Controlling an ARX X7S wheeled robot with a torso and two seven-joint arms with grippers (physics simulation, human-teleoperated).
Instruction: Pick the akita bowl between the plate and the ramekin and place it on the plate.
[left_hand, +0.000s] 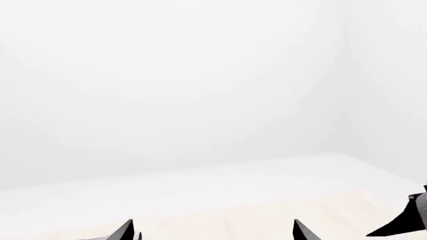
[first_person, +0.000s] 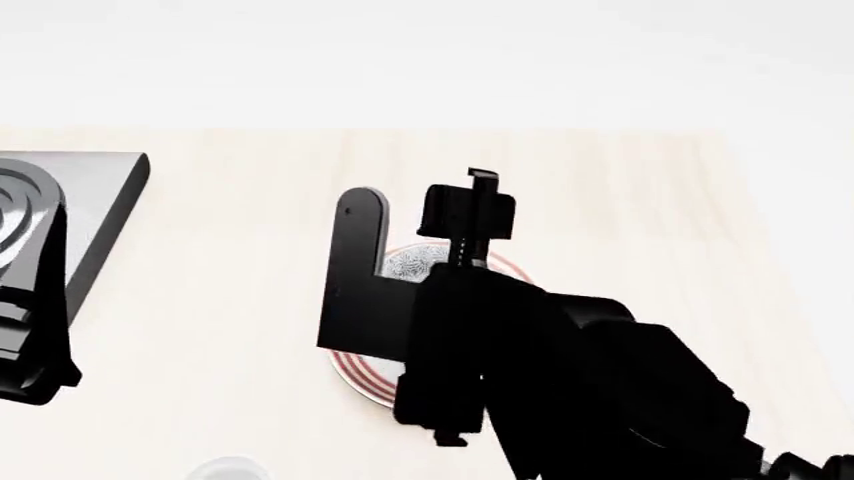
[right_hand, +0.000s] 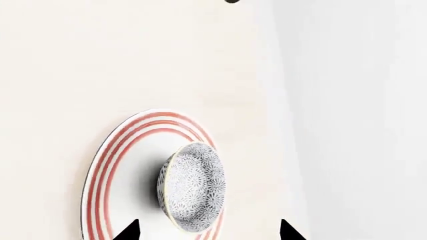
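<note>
The akita bowl (right_hand: 192, 186) is sitting on the plate (right_hand: 117, 165), toward one side of the red-ringed rim, and the right wrist view is showing this plainly: grey speckled outside, pale rim, nothing touching it. The right gripper (right_hand: 208, 231) is hanging over it with its two dark fingertips (right_hand: 128, 231) spread apart on either side of the bowl, released and not touching it. The head view is giving far less: the right arm is covering most of the plate (first_person: 358, 372), and only a sliver of the patterned bowl (first_person: 416, 264) is peeking out beside the black links. The left wrist view is showing neither dish, only the left gripper (left_hand: 213, 231) with its tips parted, holding nothing, over the pale wooden table (left_hand: 220, 210) and facing white walls. At the head view's left edge a grey slab-like object (first_person: 83, 215) is lying on the light wood tabletop, well apart from the plate.
</note>
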